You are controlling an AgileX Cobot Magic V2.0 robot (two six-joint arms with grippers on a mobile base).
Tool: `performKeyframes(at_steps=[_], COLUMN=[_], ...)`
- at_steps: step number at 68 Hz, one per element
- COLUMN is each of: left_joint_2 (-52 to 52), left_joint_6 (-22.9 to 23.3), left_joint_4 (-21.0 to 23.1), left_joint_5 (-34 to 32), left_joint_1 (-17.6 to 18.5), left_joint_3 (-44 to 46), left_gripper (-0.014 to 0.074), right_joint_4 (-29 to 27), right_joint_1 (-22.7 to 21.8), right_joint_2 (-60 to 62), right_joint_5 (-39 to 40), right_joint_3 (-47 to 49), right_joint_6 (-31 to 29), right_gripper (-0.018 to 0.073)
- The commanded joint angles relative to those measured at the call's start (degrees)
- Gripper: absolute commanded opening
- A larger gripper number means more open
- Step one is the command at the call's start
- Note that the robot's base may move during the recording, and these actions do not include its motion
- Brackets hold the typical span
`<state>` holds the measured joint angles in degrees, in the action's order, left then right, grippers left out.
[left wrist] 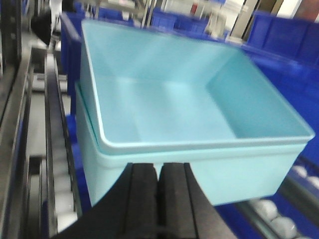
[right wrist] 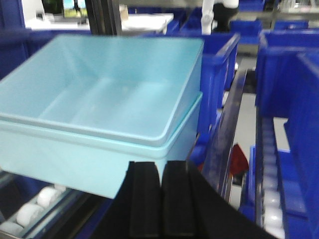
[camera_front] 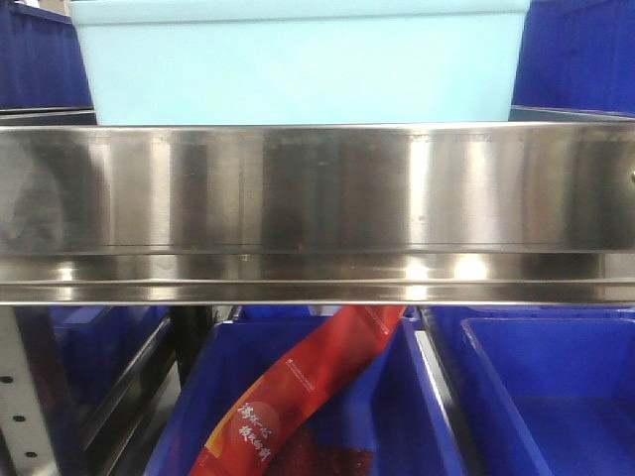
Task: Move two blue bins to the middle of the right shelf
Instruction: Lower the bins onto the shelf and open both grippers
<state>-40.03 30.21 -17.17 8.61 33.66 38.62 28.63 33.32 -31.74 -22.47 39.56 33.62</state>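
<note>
**Nested pale bins on the roller shelf, both hands pressed together**

You see the two blue bins (left wrist: 189, 149) stacked one inside the other in both wrist views: the inner tub sits tilted in the outer one, its rim riding above the outer rim. Both are empty, with smooth pale cyan walls.

Left wrist view: your left hand (left wrist: 160, 199) sits at 6 o'clock, black pads pressed together with no gap showing and nothing between them. The near wall of the outer bin lies just beyond the fingertips; you cannot tell whether they touch it. White rollers (left wrist: 269, 209) show under the bins at 4 o'clock, and a roller track (left wrist: 55, 149) runs along 9 o'clock. Dark blue crates (left wrist: 284, 40) crowd the background from 12 to 3 o'clock.

Right wrist view: your right hand (right wrist: 162, 199) is also at 6 o'clock, pads closed flat on each other, gripping nothing. The stacked bins (right wrist: 99, 124) fill 9 to 12 o'clock, close ahead of the hand. A dark blue crate (right wrist: 219, 74) stands just beside them at 1 o'clock.

Front view: a stainless shelf rail (camera_front: 317, 208) crosses the middle. The pale bin (camera_front: 298, 69) stands behind it at 12 o'clock. Below, a dark blue bin (camera_front: 417, 397) holds a red packet (camera_front: 308, 387) at 6 o'clock.
</note>
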Motion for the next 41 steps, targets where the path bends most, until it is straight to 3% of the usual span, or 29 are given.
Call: performKeyframes(at_steps=[1, 21, 41], left_joint_2=[4.06, 10.2, 10.2], left_joint_6=[-0.02, -0.02, -0.02], left_joint_4=[-0.31, -0.31, -0.31], left_joint_5=[-0.93, -0.93, -0.93], left_joint_1=[0.34, 0.34, 0.34], left_joint_3=[-0.13, -0.13, -0.13], left_gripper=[-0.01, -0.01, -0.01], right_joint_4=[0.6, 0.6, 0.6], right_joint_1=[-0.04, -0.04, -0.04], right_joint_2=[2.39, 4.37, 4.37], right_joint_5=[0.95, 7.82, 8.06], right_joint_3=[-0.23, -0.23, -0.23], right_joint_6=[-0.39, -0.39, -0.39], right_gripper=[-0.0166, -0.0166, -0.0166])
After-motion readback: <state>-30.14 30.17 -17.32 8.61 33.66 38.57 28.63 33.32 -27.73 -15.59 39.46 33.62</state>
